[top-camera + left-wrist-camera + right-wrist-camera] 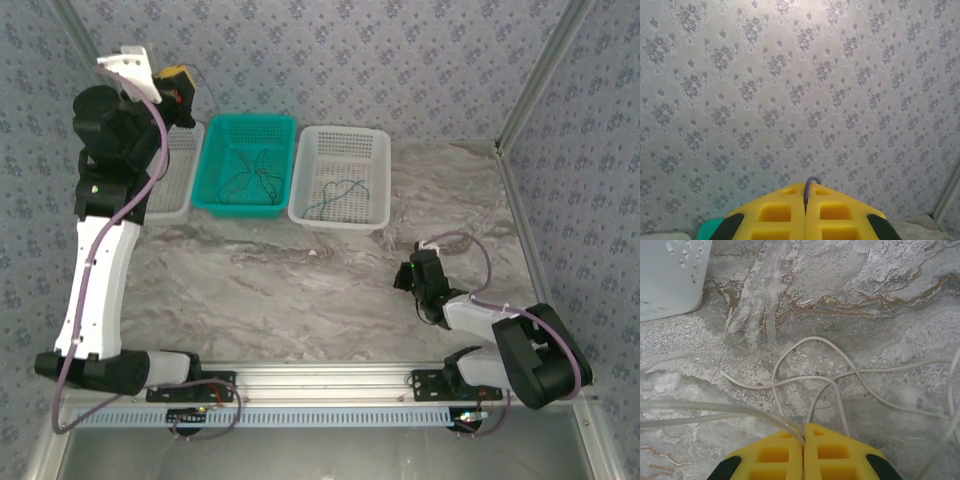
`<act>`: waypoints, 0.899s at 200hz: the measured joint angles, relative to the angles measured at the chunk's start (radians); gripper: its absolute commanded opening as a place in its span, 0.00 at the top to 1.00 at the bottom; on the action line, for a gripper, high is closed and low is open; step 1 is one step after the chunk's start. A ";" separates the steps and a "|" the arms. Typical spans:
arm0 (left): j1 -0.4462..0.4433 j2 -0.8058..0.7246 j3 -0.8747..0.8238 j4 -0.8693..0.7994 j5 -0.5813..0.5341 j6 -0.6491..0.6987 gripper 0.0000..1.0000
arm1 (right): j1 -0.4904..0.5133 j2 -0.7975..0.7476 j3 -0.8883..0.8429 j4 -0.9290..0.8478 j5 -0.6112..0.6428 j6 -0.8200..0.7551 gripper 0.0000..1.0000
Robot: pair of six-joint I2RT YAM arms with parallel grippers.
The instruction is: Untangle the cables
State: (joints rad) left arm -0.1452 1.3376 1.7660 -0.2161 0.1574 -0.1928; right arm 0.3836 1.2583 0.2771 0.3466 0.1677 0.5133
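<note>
Along the far edge of the table (300, 280) stand three baskets: the teal basket (250, 120) holds dark green cables (255, 172), the white basket (345, 133) right of it a teal-blue cable (340, 190), and the left white basket (180, 195) sits half hidden behind the left arm (110, 240). The left gripper (805, 192) is pinched on a thin purplish cable (812, 179); the right gripper (803, 432) clamps a pale cable (815, 342) looping across the table.

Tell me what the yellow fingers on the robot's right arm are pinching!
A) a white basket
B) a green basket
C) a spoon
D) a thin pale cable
D: the right gripper is shut on a thin pale cable, which runs into the seam between its yellow pads and loops across the marble table.
</note>
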 measured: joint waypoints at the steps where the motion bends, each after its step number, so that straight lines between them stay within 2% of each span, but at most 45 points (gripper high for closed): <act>1: 0.002 0.005 0.004 0.000 0.002 0.001 1.00 | 0.000 0.000 0.000 0.000 0.000 0.000 0.92; 72: 0.032 0.229 0.052 0.063 0.090 0.069 1.00 | 0.000 0.000 0.000 -0.023 -0.008 0.000 0.92; 127: 0.032 0.261 -0.071 0.116 0.066 0.114 1.00 | 0.000 -0.026 0.005 -0.028 -0.097 -0.034 0.93; 180: 0.032 0.380 -0.024 0.098 0.061 0.114 1.00 | 0.000 -0.115 0.015 -0.050 -0.146 -0.065 0.93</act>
State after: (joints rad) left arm -0.1131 1.7176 1.7424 -0.1177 0.2180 -0.0788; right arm 0.3836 1.1435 0.2924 0.2966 0.0212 0.4480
